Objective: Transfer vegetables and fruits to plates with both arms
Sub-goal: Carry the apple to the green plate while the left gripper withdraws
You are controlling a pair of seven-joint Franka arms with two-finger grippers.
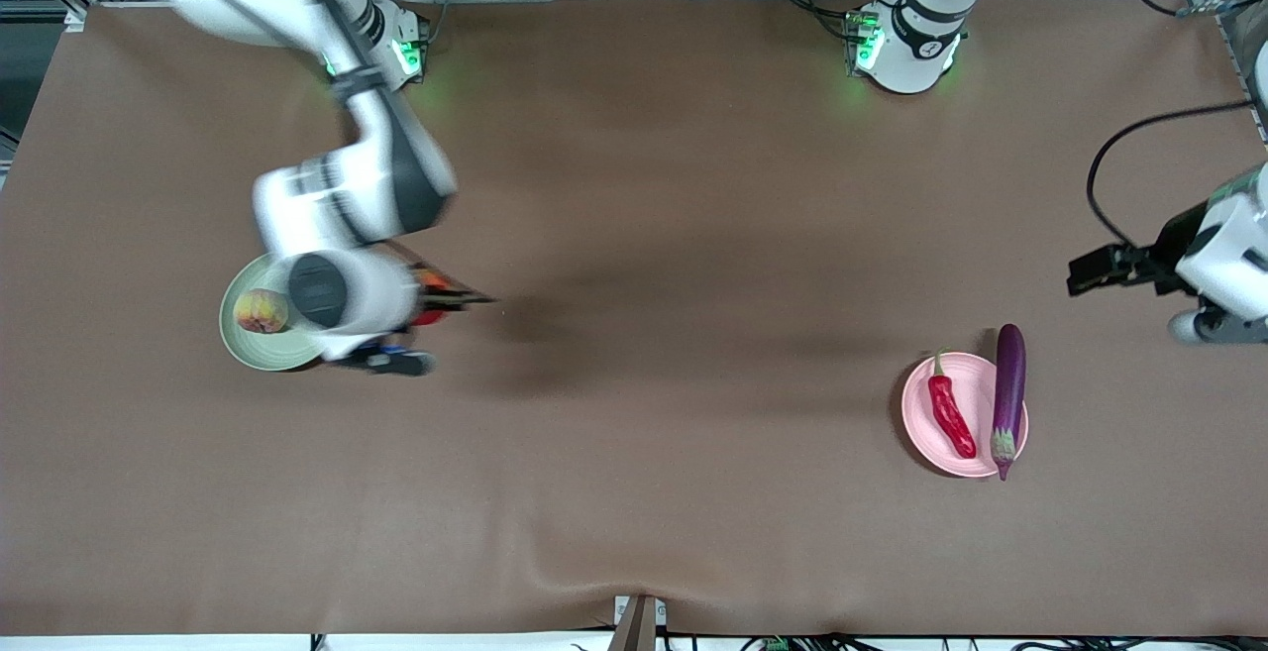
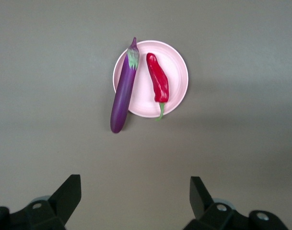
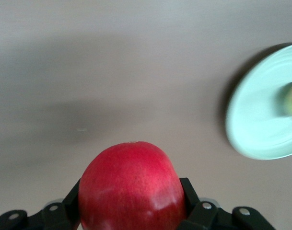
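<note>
My right gripper [image 3: 131,194] is shut on the round red apple [image 3: 131,184] and holds it above the table beside the pale green plate [image 3: 258,127]. In the front view the apple [image 1: 430,300] is mostly hidden by the right wrist. The yellowish-pink peach [image 1: 261,311] lies on the green plate [image 1: 248,349]. The red chili pepper [image 1: 951,413] lies on the pale pink plate [image 1: 921,425]. The purple eggplant [image 1: 1008,393] lies along that plate's rim and overhangs it at both ends. My left gripper [image 2: 135,186] is open and empty, high above the table, looking at the pink plate [image 2: 177,72].
The left arm's hand [image 1: 1214,255] moves near the table's edge at the left arm's end. A brown cloth [image 1: 674,354] covers the table. Cables and a rack run along the robots' edge.
</note>
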